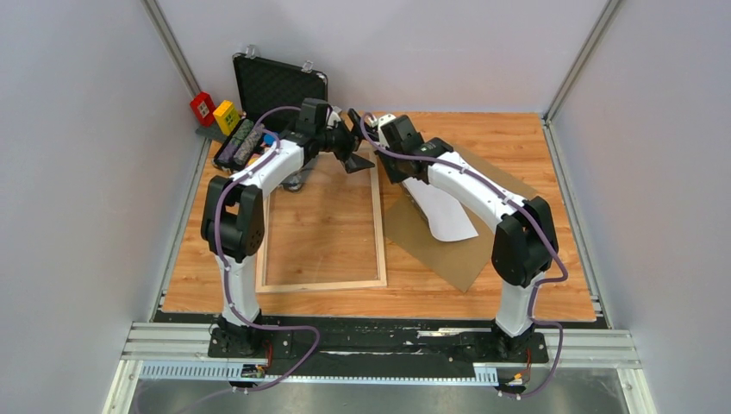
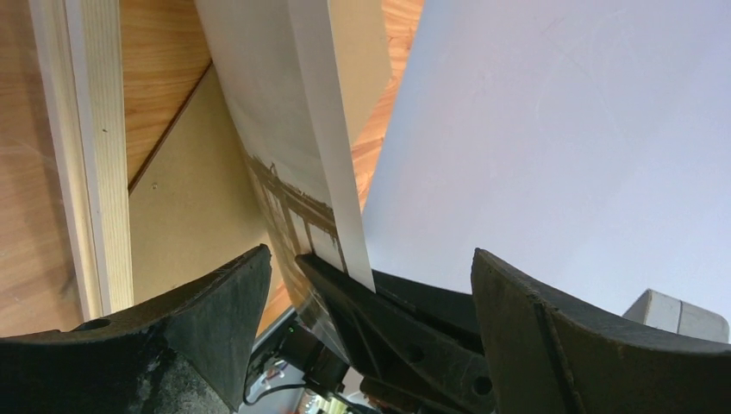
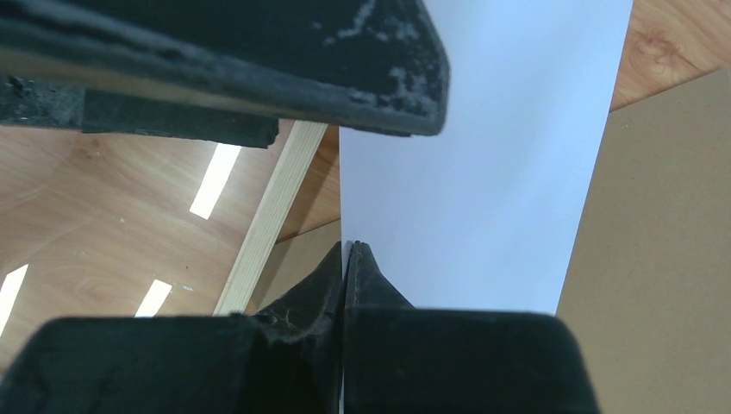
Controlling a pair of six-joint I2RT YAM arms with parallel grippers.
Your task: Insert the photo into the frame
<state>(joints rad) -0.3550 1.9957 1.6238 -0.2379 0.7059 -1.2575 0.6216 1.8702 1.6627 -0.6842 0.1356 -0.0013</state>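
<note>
- The left arm reached forward over the far end of the frame [image 1: 378, 224]. The left gripper [image 2: 369, 259] had its jaws spread wide, gripping nothing.
- The right arm bent inward from the right, and the right gripper [image 3: 346, 250] was clamped on one edge of the photo [image 1: 448, 220]. The sheet hung off the table [image 1: 534, 147], white back up, above the brown backing board [image 1: 448, 259].
- The frame lay flat on the wooden table, left of the board. An open black case [image 1: 276, 82] stood at the far left corner, with plain grey walls around.
- Only the left wrist view showed the printed side, curling between the open fingers [image 2: 215, 319]. The right wrist view showed just the white back.
</note>
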